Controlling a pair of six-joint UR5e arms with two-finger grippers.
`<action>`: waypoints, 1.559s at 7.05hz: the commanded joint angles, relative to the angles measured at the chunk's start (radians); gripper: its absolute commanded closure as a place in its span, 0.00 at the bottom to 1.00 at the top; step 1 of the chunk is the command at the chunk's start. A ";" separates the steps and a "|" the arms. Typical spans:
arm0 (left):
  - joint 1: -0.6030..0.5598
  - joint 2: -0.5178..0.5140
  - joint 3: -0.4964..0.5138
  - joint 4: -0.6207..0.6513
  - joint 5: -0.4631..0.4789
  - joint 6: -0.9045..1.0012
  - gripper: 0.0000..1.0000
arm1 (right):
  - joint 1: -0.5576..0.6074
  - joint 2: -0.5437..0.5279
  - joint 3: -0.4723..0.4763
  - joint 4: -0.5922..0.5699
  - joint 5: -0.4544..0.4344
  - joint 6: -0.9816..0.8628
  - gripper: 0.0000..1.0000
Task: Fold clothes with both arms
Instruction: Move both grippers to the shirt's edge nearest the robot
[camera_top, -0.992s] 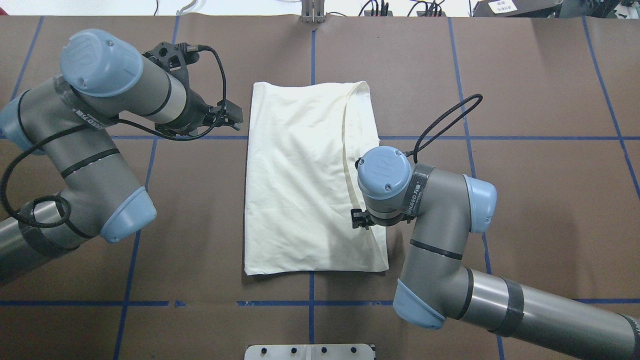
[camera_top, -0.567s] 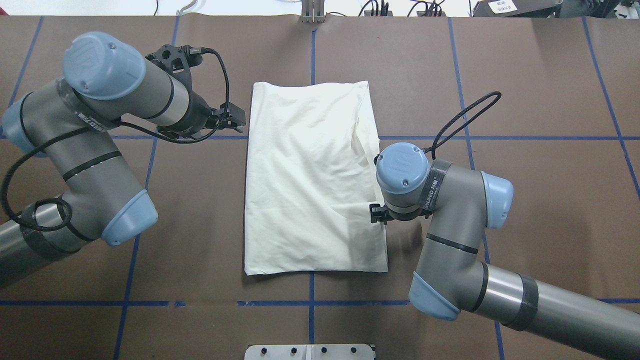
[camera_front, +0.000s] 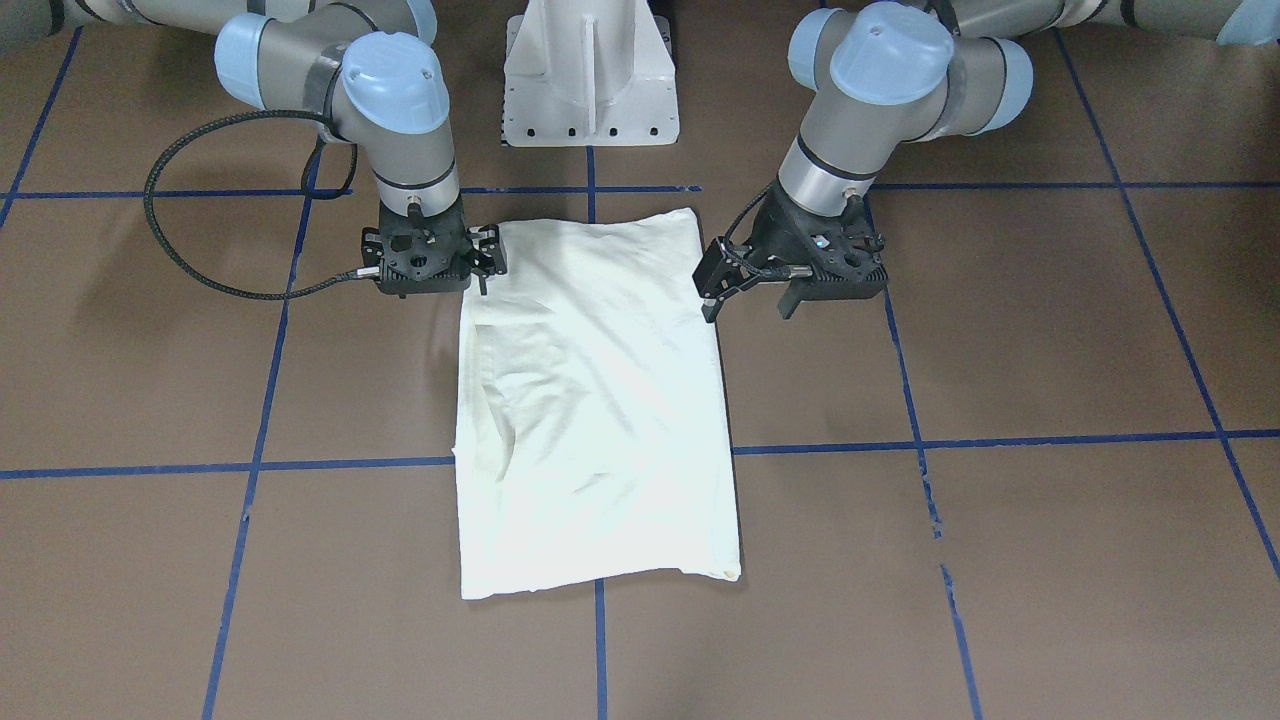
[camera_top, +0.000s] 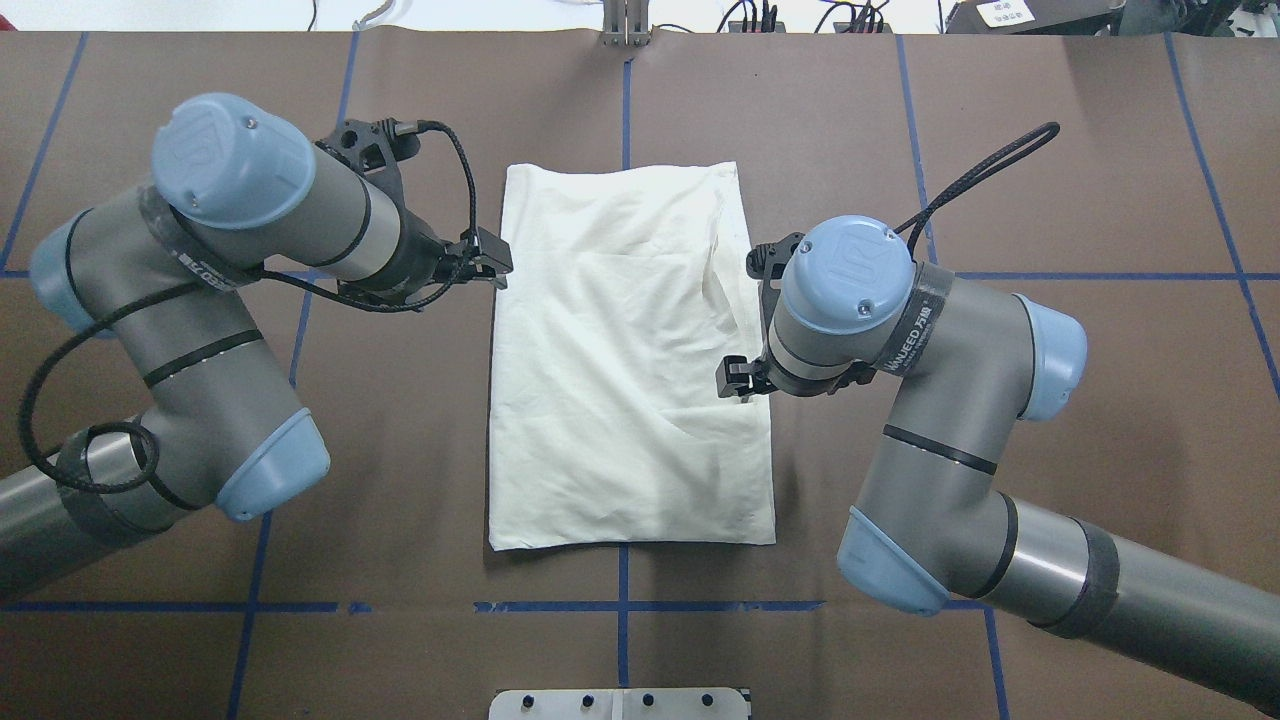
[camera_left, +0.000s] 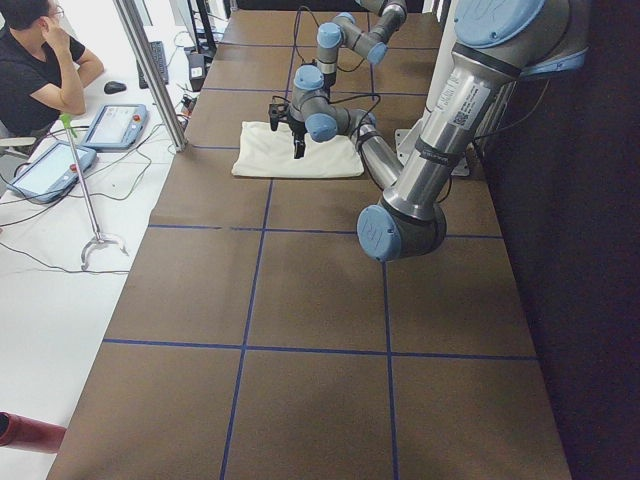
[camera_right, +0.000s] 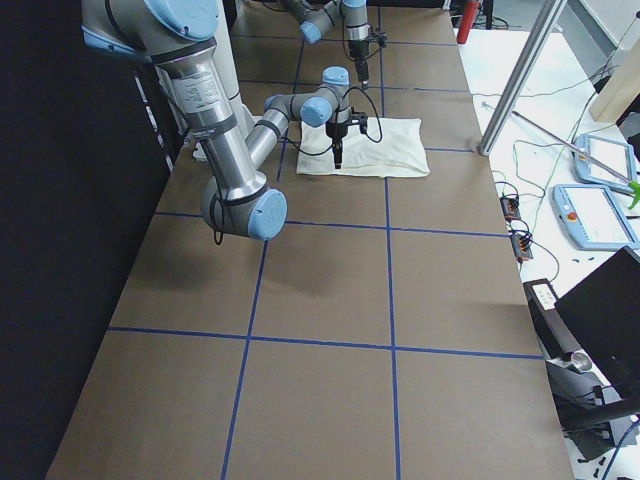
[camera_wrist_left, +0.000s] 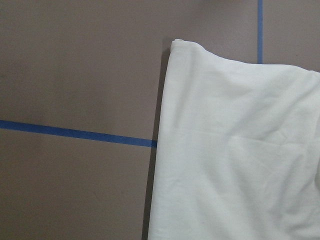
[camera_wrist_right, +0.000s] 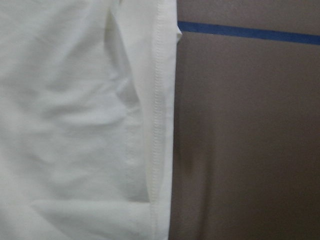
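You see shirt (camera_top: 620, 360) folded narrow, plain side up, flat on table (camera_top: 400, 450). Left gripper (camera_top: 495, 265) beside shirt's left edge, right gripper (camera_top: 733, 380) over its right edge. Neither visibly holds cloth, both jaws open. Likely staging next fold

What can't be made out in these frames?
- Folded white garment: underside and inner layers hidden by its top layer, in every view.
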 joint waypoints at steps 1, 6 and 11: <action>0.147 0.011 -0.033 0.002 0.008 -0.301 0.01 | 0.005 -0.014 0.018 0.146 0.049 0.098 0.00; 0.347 0.088 -0.036 0.054 0.170 -0.557 0.24 | -0.021 -0.011 0.053 0.163 0.084 0.237 0.00; 0.377 0.091 -0.033 0.056 0.170 -0.572 0.40 | -0.022 -0.013 0.050 0.163 0.084 0.237 0.00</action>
